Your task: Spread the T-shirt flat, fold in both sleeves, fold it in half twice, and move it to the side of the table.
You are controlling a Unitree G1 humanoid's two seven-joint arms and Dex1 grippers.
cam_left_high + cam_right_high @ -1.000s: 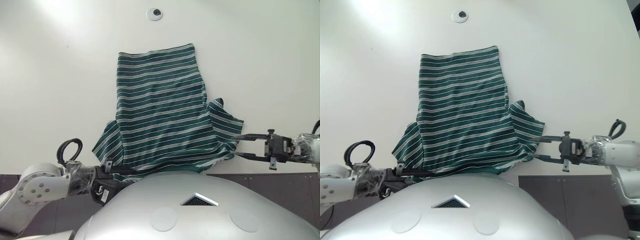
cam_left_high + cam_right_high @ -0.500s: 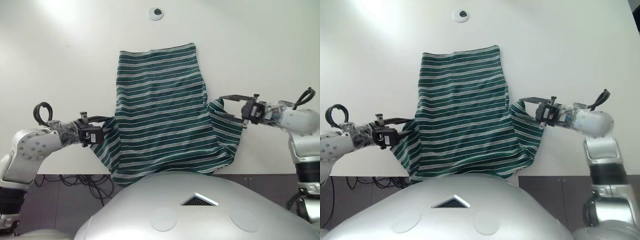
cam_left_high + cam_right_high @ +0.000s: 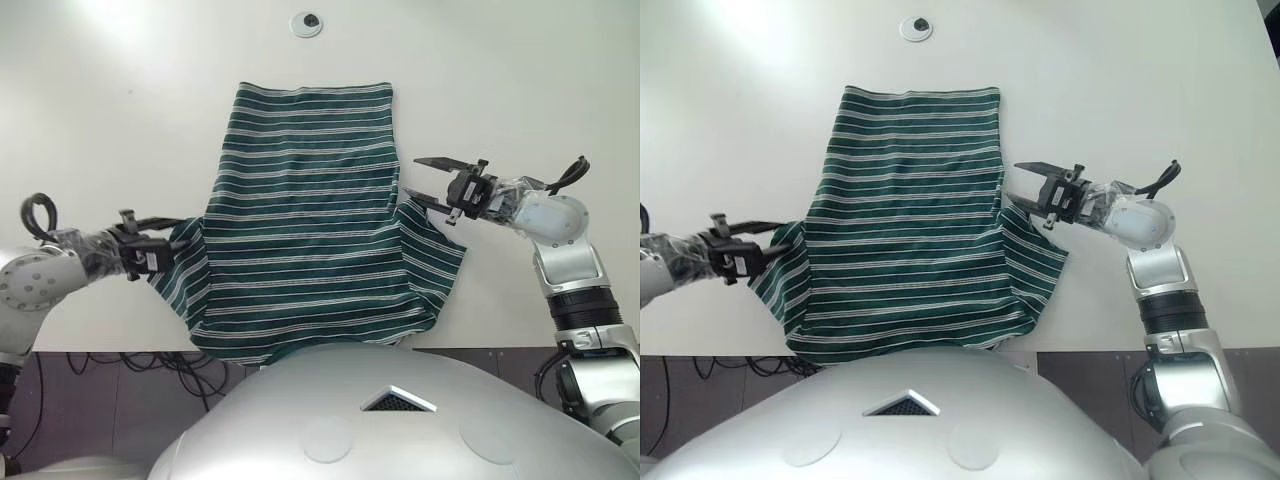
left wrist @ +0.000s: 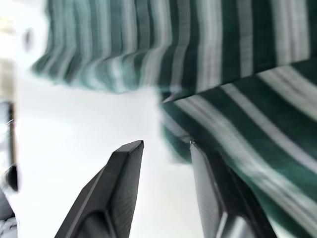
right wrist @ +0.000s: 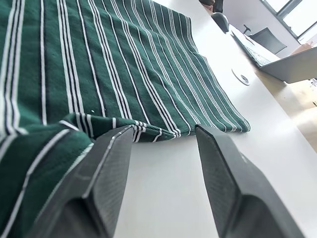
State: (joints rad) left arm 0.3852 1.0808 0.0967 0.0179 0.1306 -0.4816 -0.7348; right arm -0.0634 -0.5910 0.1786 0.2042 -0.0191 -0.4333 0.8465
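Observation:
A dark green T-shirt with white stripes [image 3: 305, 220] lies on the white table [image 3: 100, 120], hem at the far side, collar end at the near edge. My left gripper [image 3: 178, 232] is open at the shirt's left sleeve [image 3: 185, 270]; in the left wrist view [image 4: 166, 144] one finger touches the sleeve's edge and bare table shows between the fingers. My right gripper [image 3: 418, 178] is open just above the right sleeve [image 3: 435, 250], where it meets the body; one finger is at the sleeve's edge, the other over bare table.
A small round disc [image 3: 306, 24] sits on the table beyond the hem. The near table edge runs just under the shirt's collar end, with cables [image 3: 150, 360] below it. A laptop [image 5: 292, 64] lies at the table's far end.
Both grippers have moved from the near table edge forward to the sleeves. The shirt's near part now lies wider on the table, and its hem lies straighter.

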